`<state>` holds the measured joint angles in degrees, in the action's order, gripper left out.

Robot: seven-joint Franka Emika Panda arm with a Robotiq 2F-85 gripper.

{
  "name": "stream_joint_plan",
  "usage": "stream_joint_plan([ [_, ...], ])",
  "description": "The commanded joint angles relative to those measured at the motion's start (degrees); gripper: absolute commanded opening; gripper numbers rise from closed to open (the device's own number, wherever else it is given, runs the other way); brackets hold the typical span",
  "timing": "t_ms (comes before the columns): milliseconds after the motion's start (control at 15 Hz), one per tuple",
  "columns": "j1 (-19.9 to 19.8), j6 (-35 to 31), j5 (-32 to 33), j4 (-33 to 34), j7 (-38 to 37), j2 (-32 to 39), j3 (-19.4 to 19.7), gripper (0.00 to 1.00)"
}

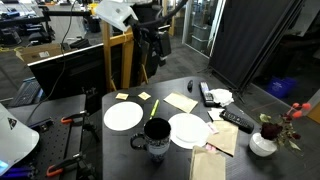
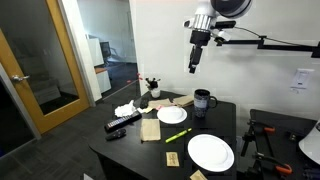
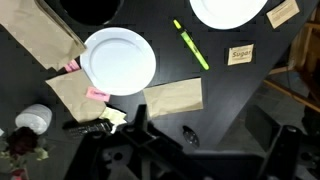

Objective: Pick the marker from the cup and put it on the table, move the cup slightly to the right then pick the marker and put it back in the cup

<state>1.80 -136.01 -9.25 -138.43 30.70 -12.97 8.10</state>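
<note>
1. Jaws: I find them wide apart and holding nothing. They hang from the arm [image 2: 205,20] high above the worktop [image 2: 140,150], clear of everything on it. In the wrist view only their dark outline crosses the bottom edge.

2. Marker [image 1: 155,107]: it lies flat on the worktop, outside the cup. In both exterior views it rests in the gap between the two white plates, touching neither. The wrist view shows the marker [image 3: 191,45] lying slantwise on bare dark surface.

3. Cup [image 1: 157,138]: it stands upright near the worktop's edge, its handle out to one side. It sits between the near rims of one plate [image 1: 123,116] and the second plate [image 1: 188,130]. It is near the marker but apart from it. I can see into the cup from above.

4. Other items: a white vase with red flowers [image 1: 263,143], a remote [image 1: 237,120], a sticky note [image 1: 122,96] and a brown napkin [image 3: 173,95] lie on the worktop.
</note>
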Motion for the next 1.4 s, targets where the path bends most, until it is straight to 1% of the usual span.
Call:
stream_joint_plan([
  [0, 2.4, 0.38, -3.17, 0.91, 10.79, 2.64, 0.15, 1.0],
  [133, 2.71, -0.52, -2.84, 0.81, 14.87, 4.45, -0.54, 1.0],
  [333, 2.53, -1.43, -2.3, 0.87, 18.67, 7.79, -1.91, 1.0],
  [667, 1.82, -5.54, -1.72, 0.44, 21.51, 13.47, -4.89, 1.0],
  [933, 1.12, -8.96, 0.17, 0.28, 21.26, 18.14, -7.19, 1.0],
  [1333, -0.26, -14.66, 3.56, 0.95, 19.68, 24.86, -9.41, 1.0],
])
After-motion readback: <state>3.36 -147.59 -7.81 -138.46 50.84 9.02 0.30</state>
